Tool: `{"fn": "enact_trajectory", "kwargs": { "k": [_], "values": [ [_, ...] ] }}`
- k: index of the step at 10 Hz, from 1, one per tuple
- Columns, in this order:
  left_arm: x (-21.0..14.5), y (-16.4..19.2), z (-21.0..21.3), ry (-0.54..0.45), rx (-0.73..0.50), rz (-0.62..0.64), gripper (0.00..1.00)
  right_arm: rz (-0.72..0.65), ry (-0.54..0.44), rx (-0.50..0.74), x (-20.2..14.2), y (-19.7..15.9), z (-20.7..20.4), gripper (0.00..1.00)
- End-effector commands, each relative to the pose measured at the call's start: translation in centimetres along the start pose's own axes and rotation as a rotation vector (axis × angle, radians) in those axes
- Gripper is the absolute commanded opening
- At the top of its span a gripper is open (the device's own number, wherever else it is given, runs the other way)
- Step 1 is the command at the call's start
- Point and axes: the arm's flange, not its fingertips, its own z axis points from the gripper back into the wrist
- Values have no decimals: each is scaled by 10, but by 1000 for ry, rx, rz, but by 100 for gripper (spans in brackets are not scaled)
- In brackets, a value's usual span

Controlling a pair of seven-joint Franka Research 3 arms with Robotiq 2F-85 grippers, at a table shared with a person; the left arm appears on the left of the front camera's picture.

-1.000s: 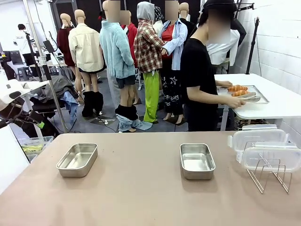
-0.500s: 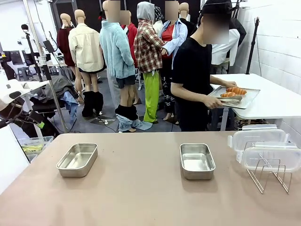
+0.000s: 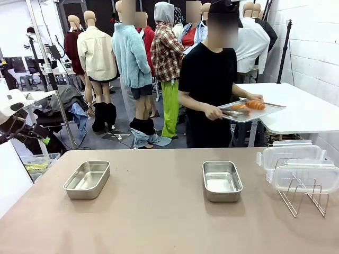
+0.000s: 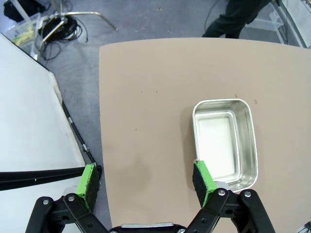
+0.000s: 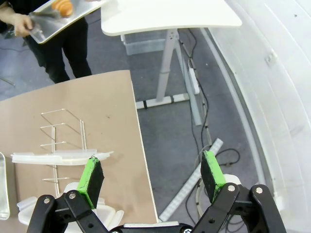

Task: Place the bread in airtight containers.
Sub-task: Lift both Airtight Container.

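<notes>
Over the left edge of the brown table (image 3: 159, 227), we see the left gripper (image 4: 146, 177) with its green pads spread wide and nothing between them. In its wrist view one pad overlaps the near rim of an empty steel tin (image 4: 223, 141); the other sits past the table's edge. The right gripper (image 5: 151, 172) is spread just as wide and also empty, poised over the table's side edge and the floor, with the wire rack (image 5: 63, 131) and the clear lids (image 3: 304, 177) resting on it nearby. Farther in, a second tin (image 3: 222, 181) lies empty near the table's middle. Beyond the far edge a person (image 3: 209, 79) holds a flat tray (image 3: 267, 110) carrying both croissants (image 3: 249, 105), well apart from both tins and both grippers. One hand (image 3: 214, 112) grips what may be tongs, but they are too small for us to be sure.
</notes>
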Motion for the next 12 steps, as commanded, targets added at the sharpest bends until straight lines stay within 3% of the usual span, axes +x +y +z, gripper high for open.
{"fn": "enact_trajectory", "kwargs": {
  "k": [1,12],
  "values": [
    [0,3,-1,-11,4,3,100,8,4,-5,-1,-1,-1,100],
    [0,3,-1,-11,4,3,100,8,4,-5,-1,-1,-1,100]
  ]
}}
